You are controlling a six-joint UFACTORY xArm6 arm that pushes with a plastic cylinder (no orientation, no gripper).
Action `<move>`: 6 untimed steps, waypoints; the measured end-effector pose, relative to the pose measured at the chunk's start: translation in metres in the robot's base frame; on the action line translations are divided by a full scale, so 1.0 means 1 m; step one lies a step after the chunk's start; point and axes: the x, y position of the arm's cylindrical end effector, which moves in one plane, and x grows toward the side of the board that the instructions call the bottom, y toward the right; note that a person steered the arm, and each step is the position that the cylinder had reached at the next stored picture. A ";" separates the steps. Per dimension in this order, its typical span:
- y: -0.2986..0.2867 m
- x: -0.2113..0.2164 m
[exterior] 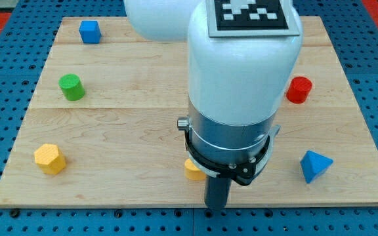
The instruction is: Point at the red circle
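The red circle (299,89), a short red cylinder, stands near the view's right edge of the wooden board (130,137). My white arm fills the middle of the view. Its dark rod hangs down at the view's bottom centre, and my tip (216,207) is at the board's bottom edge, far down and to the left of the red circle. A yellow block (193,170), mostly hidden by the arm, lies just left of the rod.
A blue cube (90,31) is at the top left. A green cylinder (71,86) is at the left. A yellow hexagon block (49,158) is at the bottom left. A blue triangular block (315,165) is at the bottom right.
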 end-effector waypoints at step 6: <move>0.116 -0.101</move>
